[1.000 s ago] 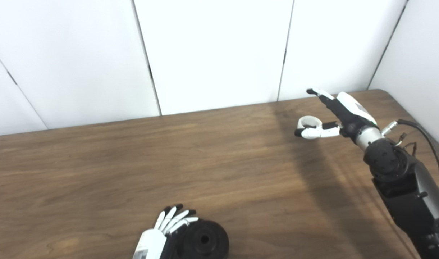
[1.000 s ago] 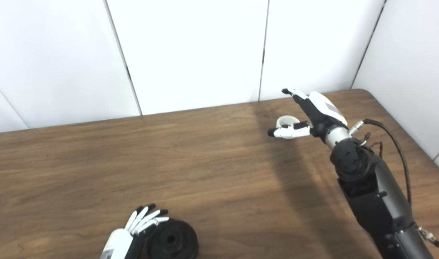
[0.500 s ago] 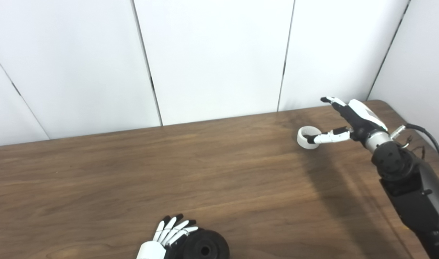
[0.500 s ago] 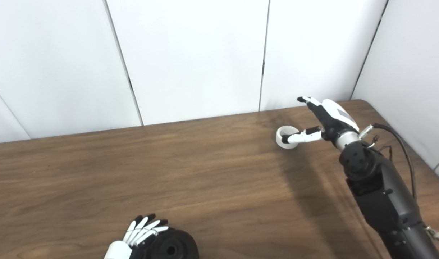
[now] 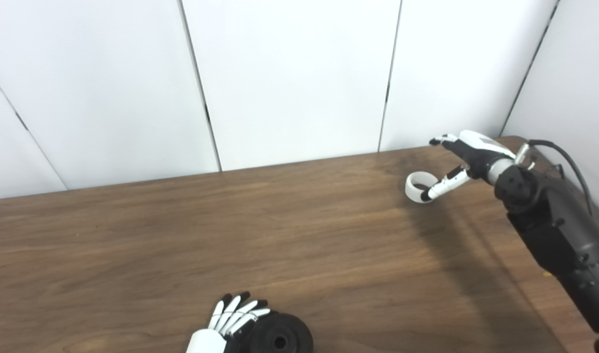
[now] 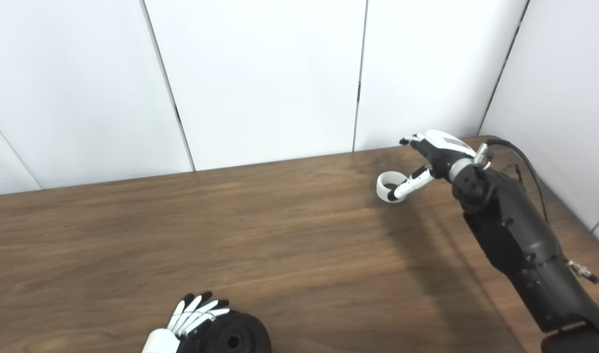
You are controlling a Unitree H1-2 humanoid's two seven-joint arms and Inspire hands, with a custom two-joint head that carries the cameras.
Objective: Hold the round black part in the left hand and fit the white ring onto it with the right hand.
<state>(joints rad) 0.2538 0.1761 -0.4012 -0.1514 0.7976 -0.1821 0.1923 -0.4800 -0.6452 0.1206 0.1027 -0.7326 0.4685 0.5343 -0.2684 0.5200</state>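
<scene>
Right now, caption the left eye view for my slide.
Right hand open at the white ring on the table; left hand beside the black part.

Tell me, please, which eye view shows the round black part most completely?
The left eye view: the round black part shows its centre hole and most of its top face beside the left hand. The right eye view shows the same part, cut off slightly more by the bottom edge.

I'm looking down on a dark brown wood-grain table with a rounded far right corner. Behind it stand plain white wall panels split by thin dark seams, and a soft shadow crosses the table's right side.
</scene>
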